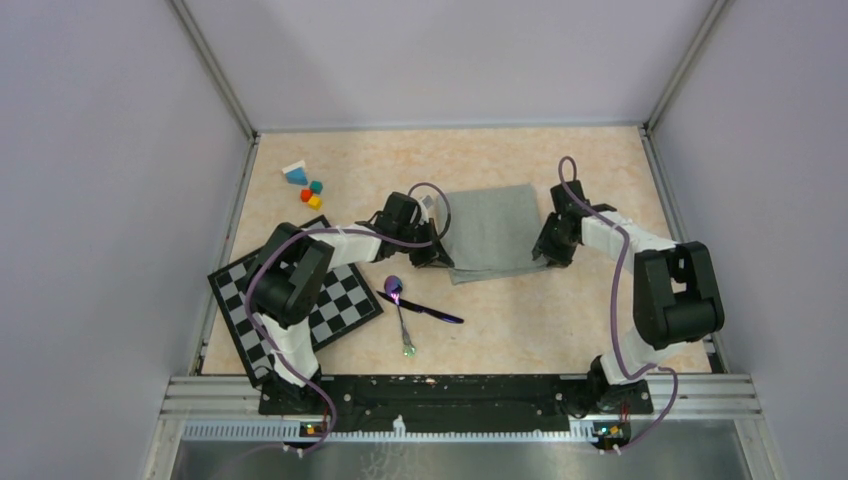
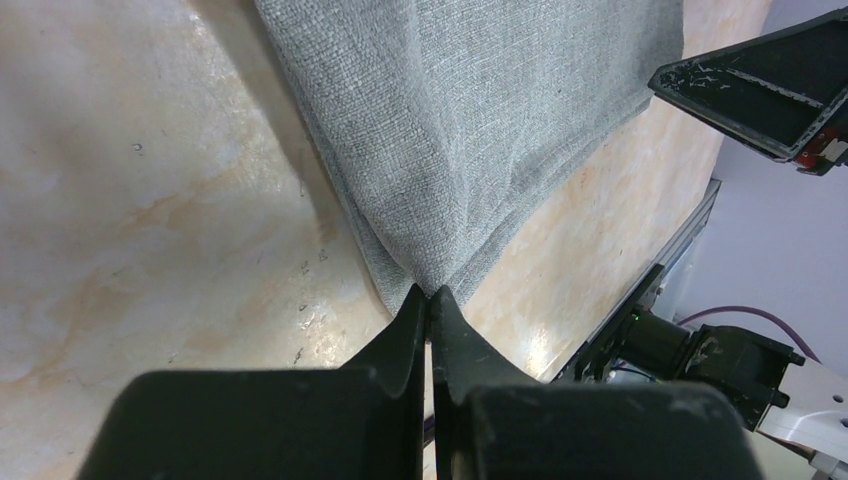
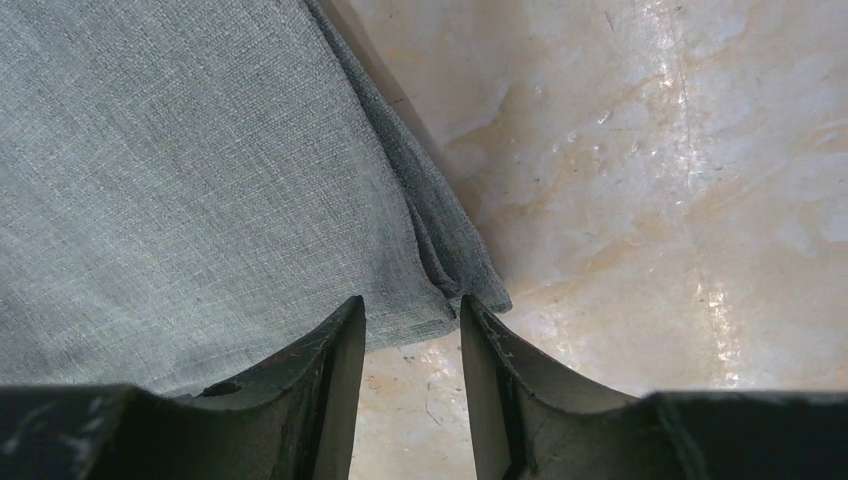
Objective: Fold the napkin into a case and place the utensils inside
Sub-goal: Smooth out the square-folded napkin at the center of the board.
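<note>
The grey-green napkin (image 1: 490, 230) lies flat at mid-table as a roughly square sheet, with two layers showing along its near edge (image 2: 470, 120). No case is in view. My left gripper (image 1: 437, 258) is shut on the napkin's near-left corner (image 2: 430, 292). My right gripper (image 1: 550, 250) stands open at the near-right corner, its tips (image 3: 412, 310) either side of the napkin's edge (image 3: 180, 170). The utensils lie crossed in front of the napkin: a purple spoon (image 1: 394, 288) and a dark stick-like piece (image 1: 440, 314).
A black-and-white checkered board (image 1: 340, 305) lies at the near left, partly under my left arm. Small coloured blocks (image 1: 306, 185) sit at the far left. Walls close in the table on three sides.
</note>
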